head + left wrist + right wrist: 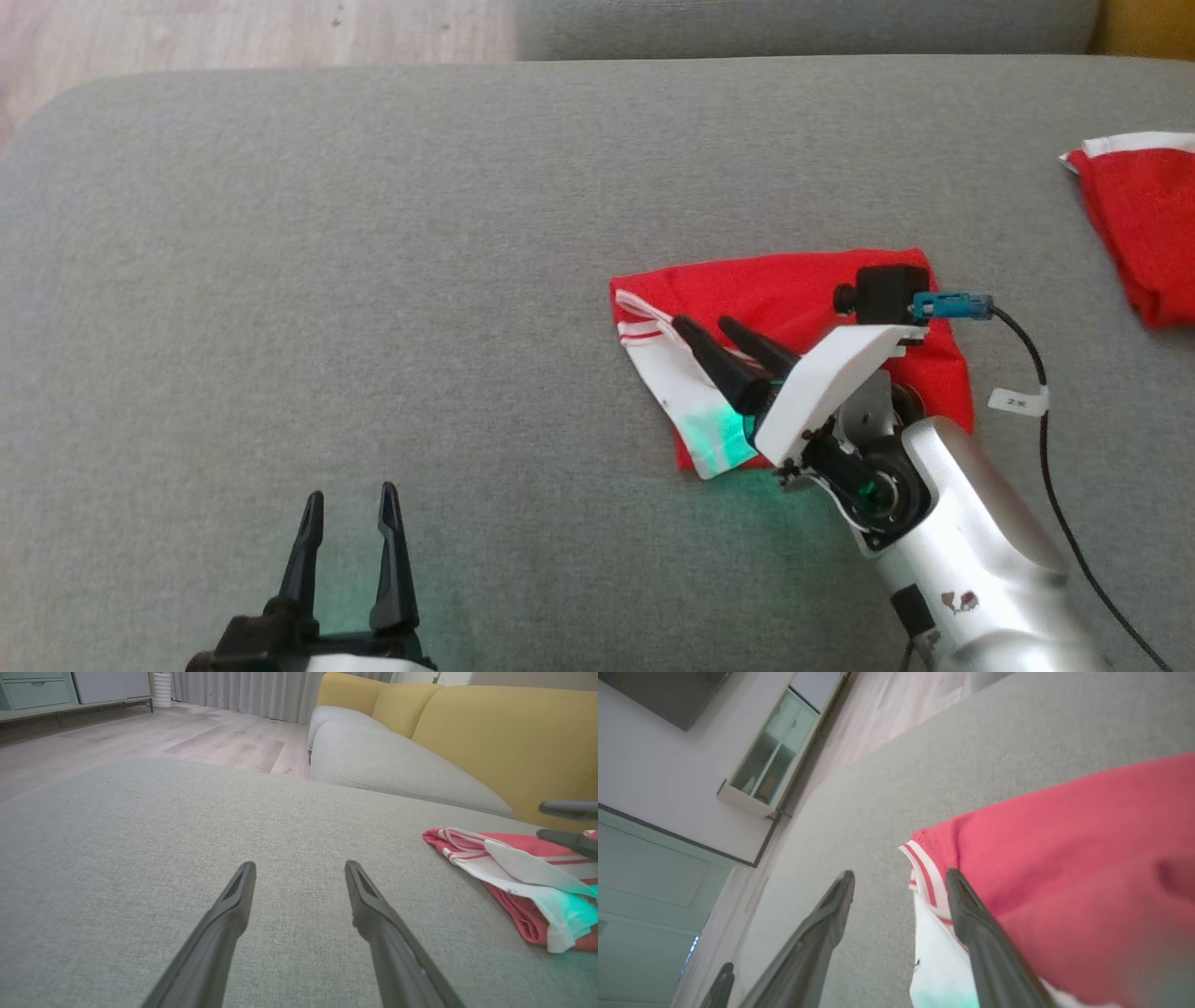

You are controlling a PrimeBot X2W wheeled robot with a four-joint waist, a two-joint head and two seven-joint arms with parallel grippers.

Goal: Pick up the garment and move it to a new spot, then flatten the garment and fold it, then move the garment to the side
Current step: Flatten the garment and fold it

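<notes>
A broad grey fabric seat (373,233) spreads across the foreground, finely woven, with a rounded far corner. Beyond it lies a pale wooden plank floor (140,732). Just past a narrow gap stands a sofa (397,760) with a grey seat cushion and mustard-yellow back cushions (504,732). Grey curtains (243,690) hang down to the floor on the far side, with a white ribbed cylinder (162,689) beside them. A low pale-green cabinet (37,693) with drawers stands at the left. In the right wrist view, a cupboard with glass doors (770,760) sits against a white wall (658,779), near a dark panel (668,695). The light is soft and even.
</notes>
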